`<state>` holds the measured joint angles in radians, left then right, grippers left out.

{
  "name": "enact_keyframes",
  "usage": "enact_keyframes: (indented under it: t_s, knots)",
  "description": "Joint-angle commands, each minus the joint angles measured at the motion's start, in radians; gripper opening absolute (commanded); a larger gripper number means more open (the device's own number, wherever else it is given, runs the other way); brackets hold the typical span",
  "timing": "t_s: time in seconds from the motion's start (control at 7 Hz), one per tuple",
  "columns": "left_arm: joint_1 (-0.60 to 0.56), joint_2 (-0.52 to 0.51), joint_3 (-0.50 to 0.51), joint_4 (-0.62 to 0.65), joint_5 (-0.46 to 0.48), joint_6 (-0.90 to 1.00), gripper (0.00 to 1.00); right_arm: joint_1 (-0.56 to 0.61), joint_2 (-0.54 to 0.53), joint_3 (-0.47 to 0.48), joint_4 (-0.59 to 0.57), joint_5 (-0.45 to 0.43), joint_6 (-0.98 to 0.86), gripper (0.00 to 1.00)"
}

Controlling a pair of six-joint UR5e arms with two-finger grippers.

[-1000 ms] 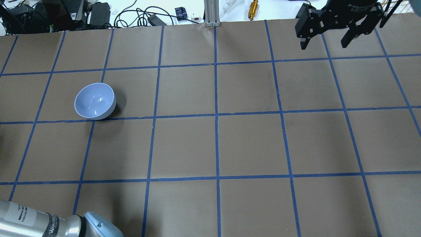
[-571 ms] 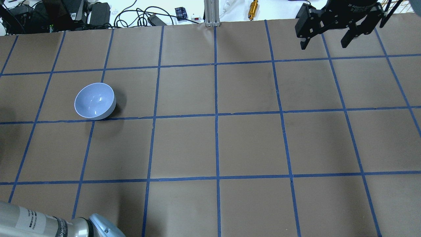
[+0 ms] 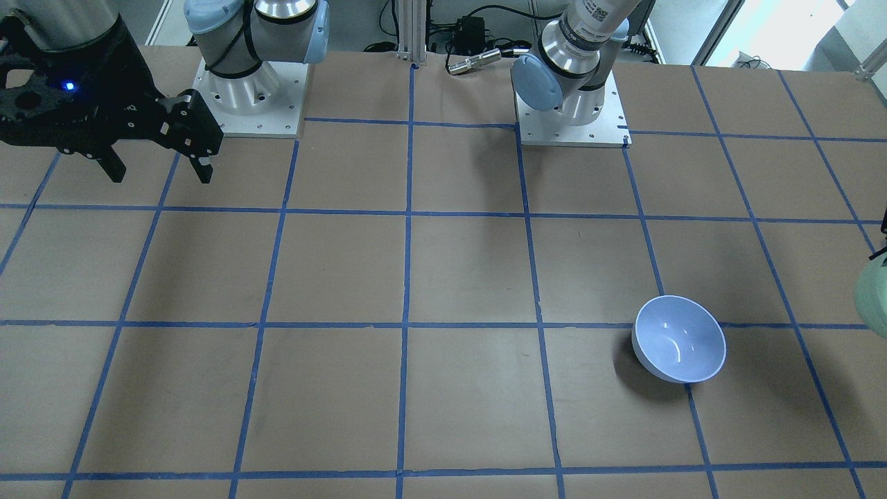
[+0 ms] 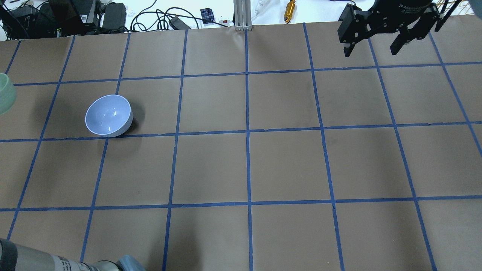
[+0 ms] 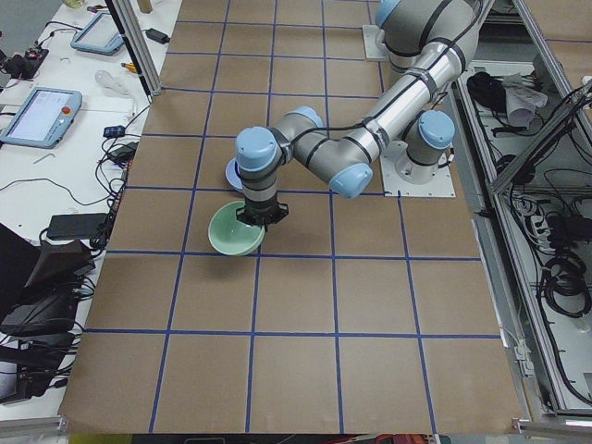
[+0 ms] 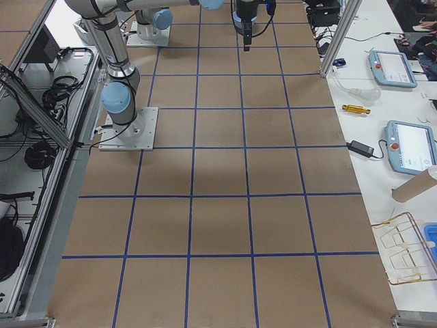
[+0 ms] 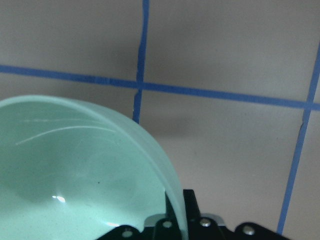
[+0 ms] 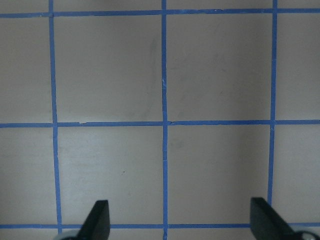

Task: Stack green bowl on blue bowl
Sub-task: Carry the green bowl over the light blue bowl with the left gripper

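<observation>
The blue bowl (image 4: 109,114) stands upright on the brown gridded table, left of middle; it also shows in the front view (image 3: 680,338). The green bowl (image 4: 5,93) hangs at the overhead view's left edge, above the table and left of the blue bowl. It also shows in the front view (image 3: 874,301) and the left view (image 5: 235,231). My left gripper (image 5: 259,217) is shut on the green bowl's rim (image 7: 170,175). My right gripper (image 4: 372,47) is open and empty, high over the far right corner, and shows in the front view (image 3: 161,170) too.
Cables and black gear (image 4: 75,15) lie beyond the table's far edge, with an aluminium post (image 4: 241,15) at its middle. The two arm bases (image 3: 253,90) stand at the robot's edge. My left arm's elbow (image 4: 56,261) shows low at the near left.
The green bowl has come into the overhead view at its left edge, toward the blue bowl. My left arm's elbow has slid right and down. The right arm has not moved.
</observation>
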<state>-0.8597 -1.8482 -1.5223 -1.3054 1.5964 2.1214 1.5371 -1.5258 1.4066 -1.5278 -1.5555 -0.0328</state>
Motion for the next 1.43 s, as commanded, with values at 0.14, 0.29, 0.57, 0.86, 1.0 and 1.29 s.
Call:
enact_keyframes:
  t_s: [0.14,0.29,0.57,0.86,1.0,1.29]
  knots:
    - [-0.224,0.119,-0.151,-0.003,0.0,-0.37,0.0,0.0,-0.001,0.0,0.0,-0.001,-0.001,1.0]
    - [-0.295,0.136,-0.189,0.052,0.007,-0.411,0.0,0.0,-0.001,0.0,0.0,-0.001,-0.001,1.0]
    - [-0.405,0.141,-0.339,0.212,0.042,-0.423,0.0,0.0,0.001,0.0,0.0,0.0,-0.001,1.0]
    - [-0.418,0.138,-0.5,0.453,0.076,-0.385,0.0,0.0,0.001,0.0,0.0,-0.001,-0.001,1.0]
    - [-0.403,0.129,-0.533,0.51,0.073,-0.367,0.0,0.0,0.0,0.0,0.0,-0.001,-0.001,1.0]
    - [-0.372,0.11,-0.527,0.538,0.069,-0.342,0.0,0.0,0.001,0.0,0.0,-0.001,-0.001,1.0]
